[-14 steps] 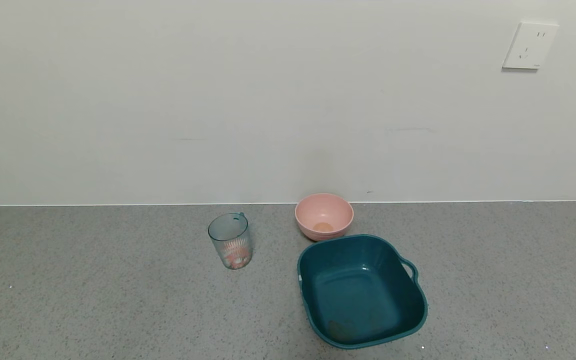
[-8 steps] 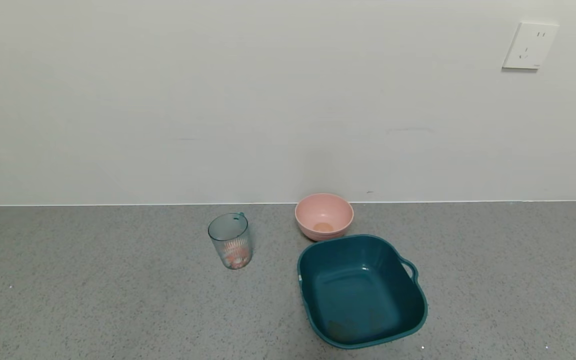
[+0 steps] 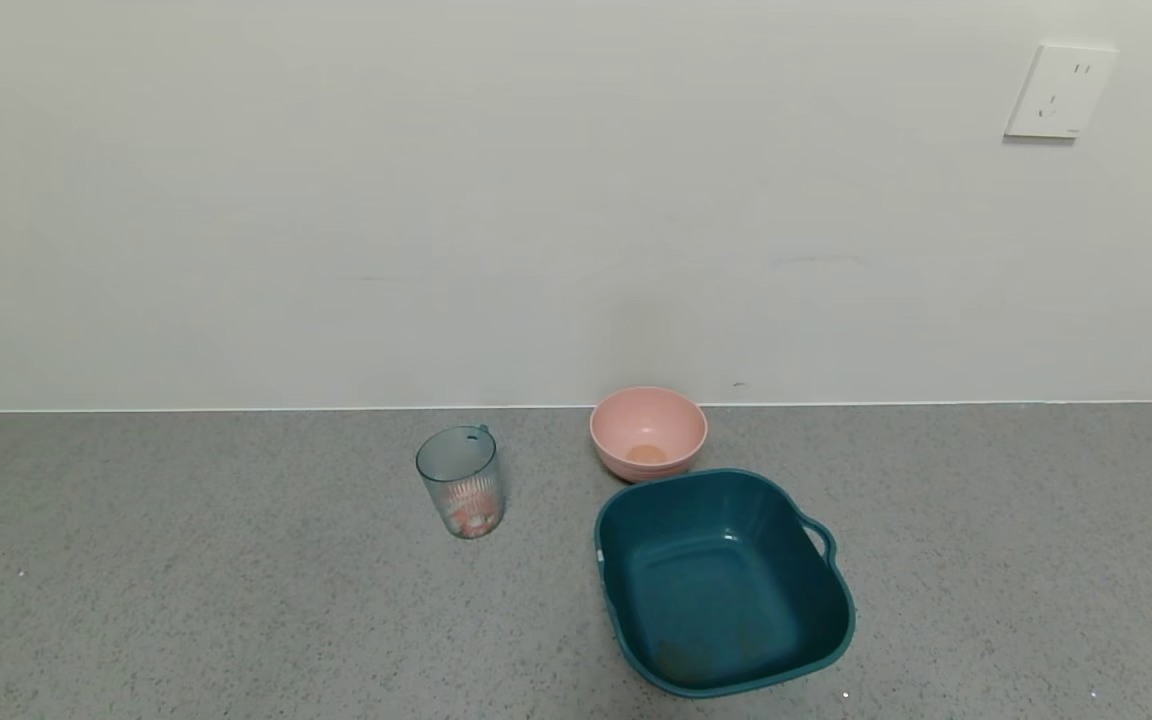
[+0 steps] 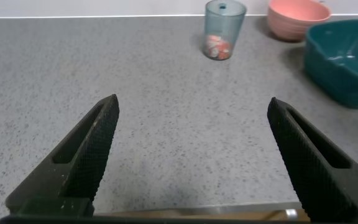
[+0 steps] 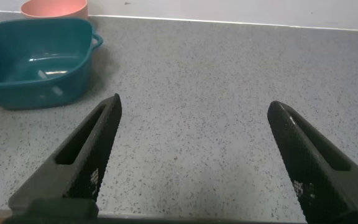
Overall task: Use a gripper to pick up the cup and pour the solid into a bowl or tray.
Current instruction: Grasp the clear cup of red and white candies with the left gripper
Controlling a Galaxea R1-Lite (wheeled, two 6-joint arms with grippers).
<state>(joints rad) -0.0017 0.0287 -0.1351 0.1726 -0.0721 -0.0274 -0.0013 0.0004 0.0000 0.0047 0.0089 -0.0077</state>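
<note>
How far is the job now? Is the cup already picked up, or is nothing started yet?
Nothing looks done: the cup stands upright on the counter, the candies inside it, and the teal tub holds none. Nothing is in hand: the left gripper and right gripper are open, short of everything. Grasping, lifting and pouring remain.

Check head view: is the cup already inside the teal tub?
No. The cup stands upright on the counter, apart from the teal tub, with the candies inside it.
</note>
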